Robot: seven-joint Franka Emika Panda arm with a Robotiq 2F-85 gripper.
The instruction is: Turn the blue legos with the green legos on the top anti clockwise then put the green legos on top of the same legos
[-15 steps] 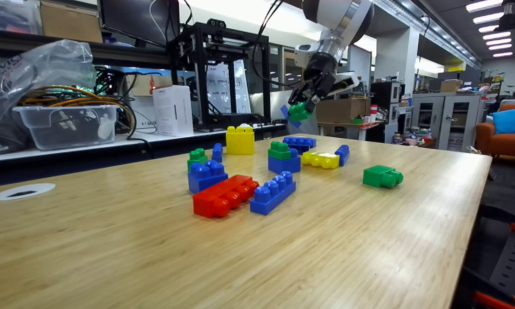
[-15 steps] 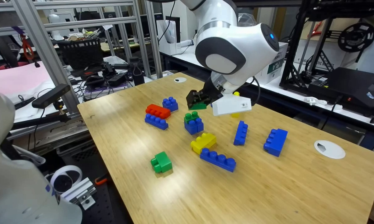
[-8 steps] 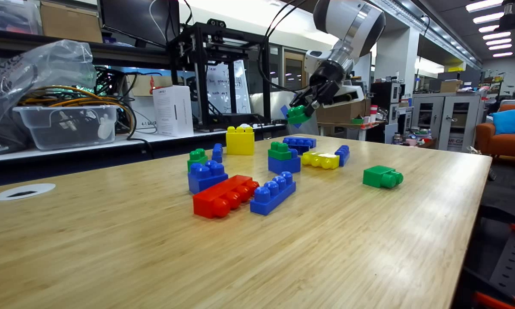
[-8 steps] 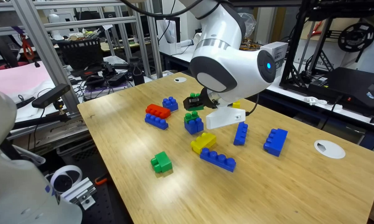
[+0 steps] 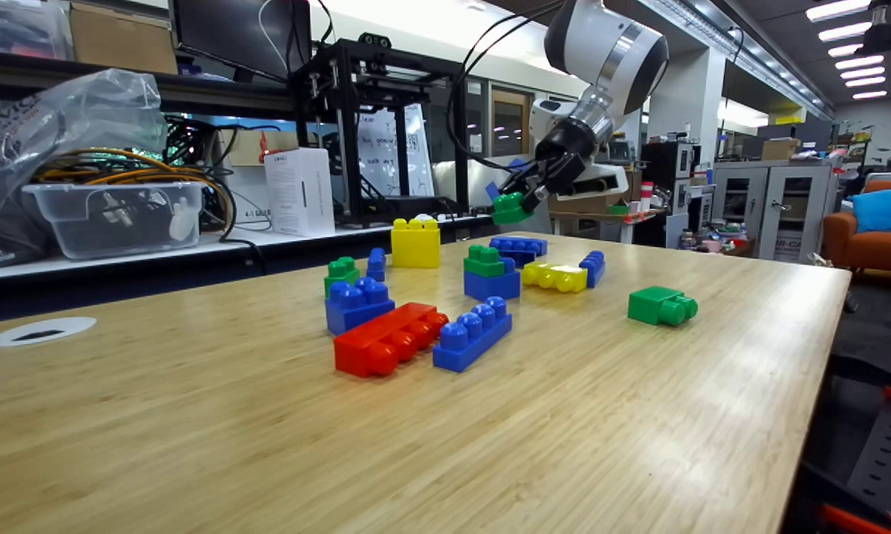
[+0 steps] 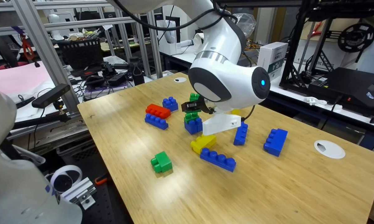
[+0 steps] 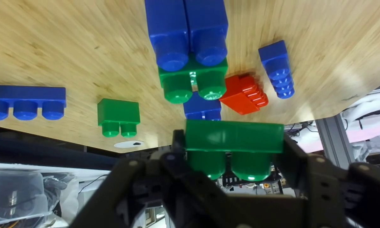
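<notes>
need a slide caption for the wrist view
A green brick gripped between the jaws; beyond it, on the table, a blue block with a second green brick on top.

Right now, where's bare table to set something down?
Two foreground patches in exterior views: bordering the red brick, and bordering the sideways green brick and long blue bar. Crowded: around the green-topped blue block, with yellow brick nearby, claw above.

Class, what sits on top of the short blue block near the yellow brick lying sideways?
A green brick, with two bare blue studs beside it. Any studs under the brick are covered.
</notes>
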